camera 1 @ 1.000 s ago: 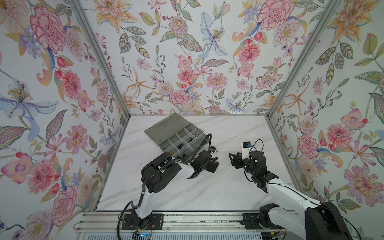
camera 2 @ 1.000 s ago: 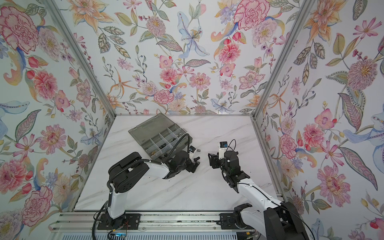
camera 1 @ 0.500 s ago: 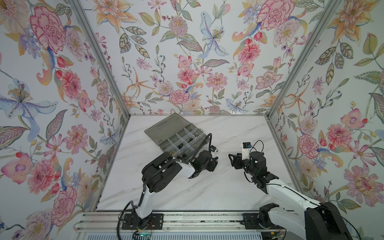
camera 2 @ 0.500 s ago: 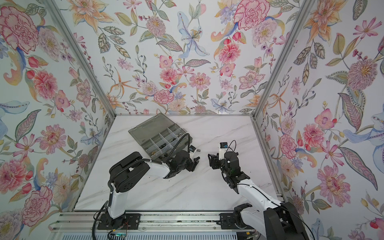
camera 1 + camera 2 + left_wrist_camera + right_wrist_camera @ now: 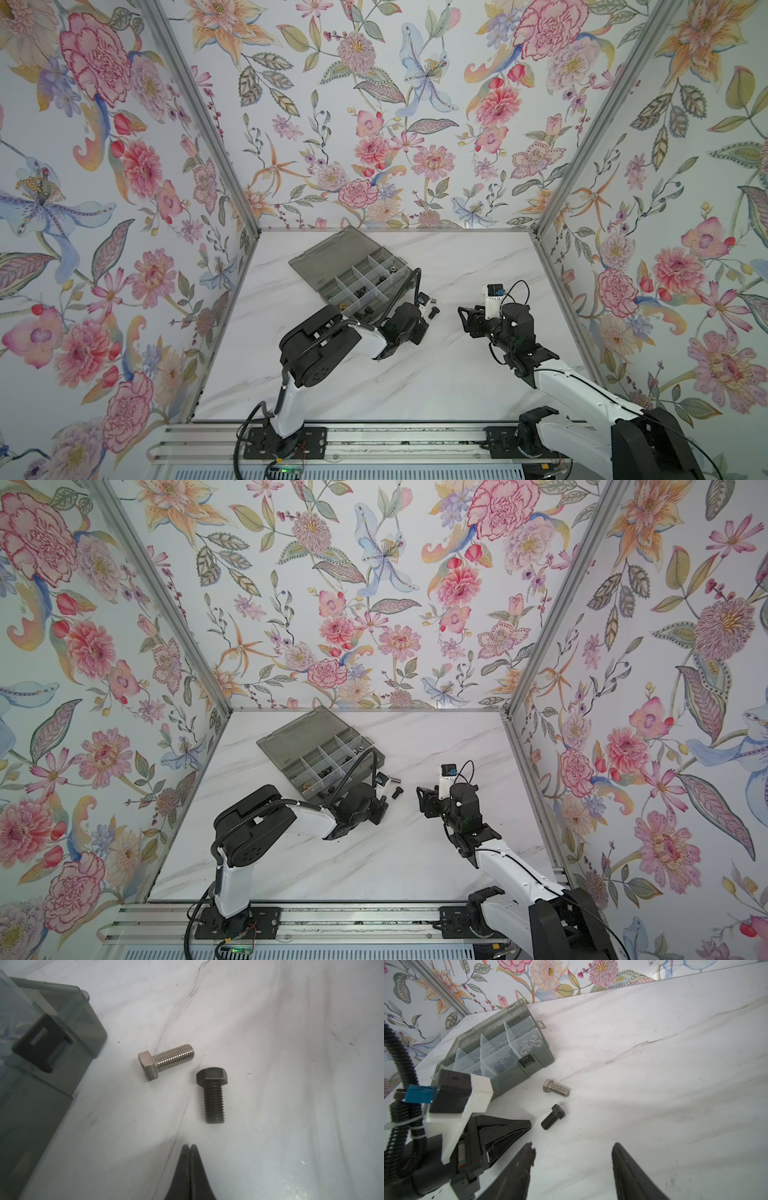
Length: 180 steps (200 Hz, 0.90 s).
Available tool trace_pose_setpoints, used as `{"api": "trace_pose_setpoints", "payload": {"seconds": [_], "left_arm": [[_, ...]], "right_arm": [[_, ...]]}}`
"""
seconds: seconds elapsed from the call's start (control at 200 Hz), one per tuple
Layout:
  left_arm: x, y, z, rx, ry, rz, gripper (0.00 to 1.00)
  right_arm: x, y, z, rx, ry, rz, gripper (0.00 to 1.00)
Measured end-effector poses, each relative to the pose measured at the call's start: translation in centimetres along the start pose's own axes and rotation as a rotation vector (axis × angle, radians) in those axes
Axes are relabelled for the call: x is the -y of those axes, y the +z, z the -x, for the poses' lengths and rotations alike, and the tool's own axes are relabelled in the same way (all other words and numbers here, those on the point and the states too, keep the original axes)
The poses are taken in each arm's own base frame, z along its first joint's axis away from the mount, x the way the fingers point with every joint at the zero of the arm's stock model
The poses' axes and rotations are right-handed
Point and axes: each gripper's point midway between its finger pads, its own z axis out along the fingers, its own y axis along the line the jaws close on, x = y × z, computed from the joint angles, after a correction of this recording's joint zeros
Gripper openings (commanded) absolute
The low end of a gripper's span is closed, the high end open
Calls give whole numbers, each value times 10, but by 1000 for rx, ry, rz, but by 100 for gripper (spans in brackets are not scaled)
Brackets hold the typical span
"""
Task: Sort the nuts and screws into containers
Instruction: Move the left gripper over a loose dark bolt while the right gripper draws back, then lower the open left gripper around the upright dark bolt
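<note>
1. left gripper [image 5: 190, 1146]: jaws pressed fully together with nothing between them. the tips point at the threaded end of the black hex bolt [image 5: 213, 1097], near it but not touching.
2. right gripper [image 5: 573, 1147]: jaws stand partly apart and hold nothing. the gripper hangs over bare marble tabletop [image 5: 654, 1084], facing the left gripper and both bolts.
3. black hex bolt: lies on its side on the tabletop, loose, with the threaded end toward the left gripper and the head away from it. in both top views it sits between the two grippers, closer to the left one.
4. silver hex bolt [image 5: 168, 1060]: lies on its side just beside the black bolt's head, apart from it, with its own head toward the organizer box [image 5: 533, 1064].
5. organizer box: smoky-grey, translucent, with the lid [image 5: 332, 257] folded back flat. the black latch [image 5: 526, 1061] at the front wall is near the silver bolt.
6. compartments [image 5: 494, 1049]: the end compartment beside the latch holds silver nuts [image 5: 531, 1044]. the next one holds dark pieces [image 5: 501, 1065], possibly black nuts; the dividers blur them.
</note>
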Motion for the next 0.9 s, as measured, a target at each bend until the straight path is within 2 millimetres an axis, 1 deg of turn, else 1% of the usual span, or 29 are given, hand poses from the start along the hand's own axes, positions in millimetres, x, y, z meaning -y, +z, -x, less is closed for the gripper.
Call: {"api": "trace_pose_setpoints", "payload": {"seconds": [0.2,0.345,0.385,0.5,0.615,0.901], "left_arm": [[1,-11,16,34,-1,-5,0],[1,-13,19,41,-7,-8,39],[1,-13,19,42,-7,-8,44],[4,-13,22,54,-12,-22,48],[7,-10,24,67,-24,-40,49],[13,6,17,64,-43,-68,52]], "right_arm": [[-2,-5,6,21,-3,5,63],[-1,-5,3,8,-1,1,64],[-1,-4,2,6,-1,1,64],[-1,-4,2,4,-1,1,64],[1,-5,2,5,2,-4,65],[4,-5,2,6,5,-11,65]]}}
